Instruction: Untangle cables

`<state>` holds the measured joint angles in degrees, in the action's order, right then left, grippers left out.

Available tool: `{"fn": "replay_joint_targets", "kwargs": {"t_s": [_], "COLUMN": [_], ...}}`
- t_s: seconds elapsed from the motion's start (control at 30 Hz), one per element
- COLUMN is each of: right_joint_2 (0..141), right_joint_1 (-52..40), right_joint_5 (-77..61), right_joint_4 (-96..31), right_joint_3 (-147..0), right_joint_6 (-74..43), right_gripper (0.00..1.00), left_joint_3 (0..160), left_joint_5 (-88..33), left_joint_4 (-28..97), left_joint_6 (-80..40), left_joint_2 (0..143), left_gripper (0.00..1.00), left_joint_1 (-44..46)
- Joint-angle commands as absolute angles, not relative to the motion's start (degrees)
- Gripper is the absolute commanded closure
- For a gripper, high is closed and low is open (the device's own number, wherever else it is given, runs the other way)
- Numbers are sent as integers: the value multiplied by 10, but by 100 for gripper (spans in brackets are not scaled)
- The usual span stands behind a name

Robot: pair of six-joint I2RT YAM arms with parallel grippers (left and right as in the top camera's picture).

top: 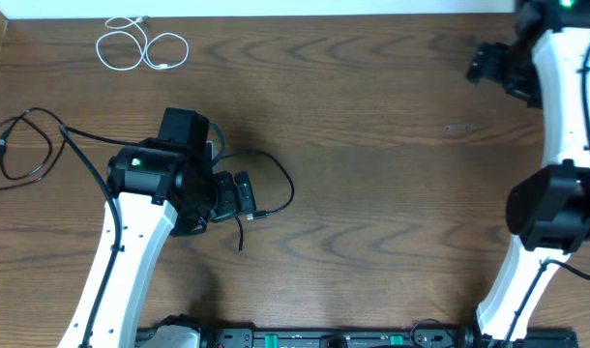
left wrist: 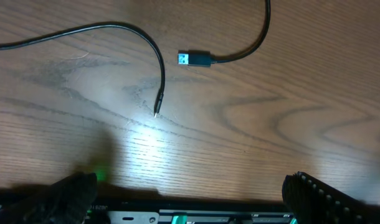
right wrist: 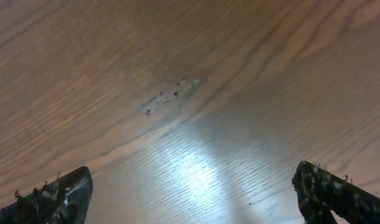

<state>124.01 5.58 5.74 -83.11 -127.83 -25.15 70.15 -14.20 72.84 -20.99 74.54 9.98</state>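
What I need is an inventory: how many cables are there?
3: white cable, far left corner; looped black cable, left edge; second black cable by the left gripper, partly hidden.

Reaches left arm [top: 131,246] forward, wrist bent inward, left tool [top: 241,191] gaping wide and empty. Stretches right arm [top: 566,97] far ahead, right tool [top: 486,64] turned inward, likewise spread wide, gripping nothing.
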Motion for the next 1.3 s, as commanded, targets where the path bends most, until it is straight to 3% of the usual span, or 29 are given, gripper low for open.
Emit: {"fn": "replay_joint_targets", "kwargs": {"t_s": [0.0, 0.3, 0.47, 0.6, 0.73, 0.83, 1.03, 1.27], "right_joint_2": [1245, 1245, 1245, 1245, 1245, 1245, 1245, 1245], "right_joint_1": [73, 85, 85, 85, 85, 85, 85, 85], "right_joint_5": [-2, -2, -2, -2, -2, -2, -2, -2], "right_joint_4": [-832, -832, -832, -832, -832, -832, -832, -832], "right_joint_3": [-1277, -1277, -1277, -1277, -1277, -1277, -1277, -1277], "right_joint_6": [-246, -246, -246, -246, -246, -246, -246, -246], "right_gripper": [1, 1, 1, 1, 1, 1, 1, 1], "left_joint_3": [703, 703, 703, 703, 703, 703, 703, 703], "left_joint_5": [-134, -116, 105, 39, -192, -282, -260, -95], "left_joint_4": [712, 664, 654, 646, 634, 622, 588, 552], "left_joint_6": [-209, -215, -348, -324, -143, -34, -19, -43], "left_joint_2": [746, 747, 778, 823, 874, 915, 980, 1042], "left_gripper": [0, 0, 0, 1, 3, 3, 4, 9], "left_joint_1": [101, 100, 79, 51, 59, 84, 147, 219]}}
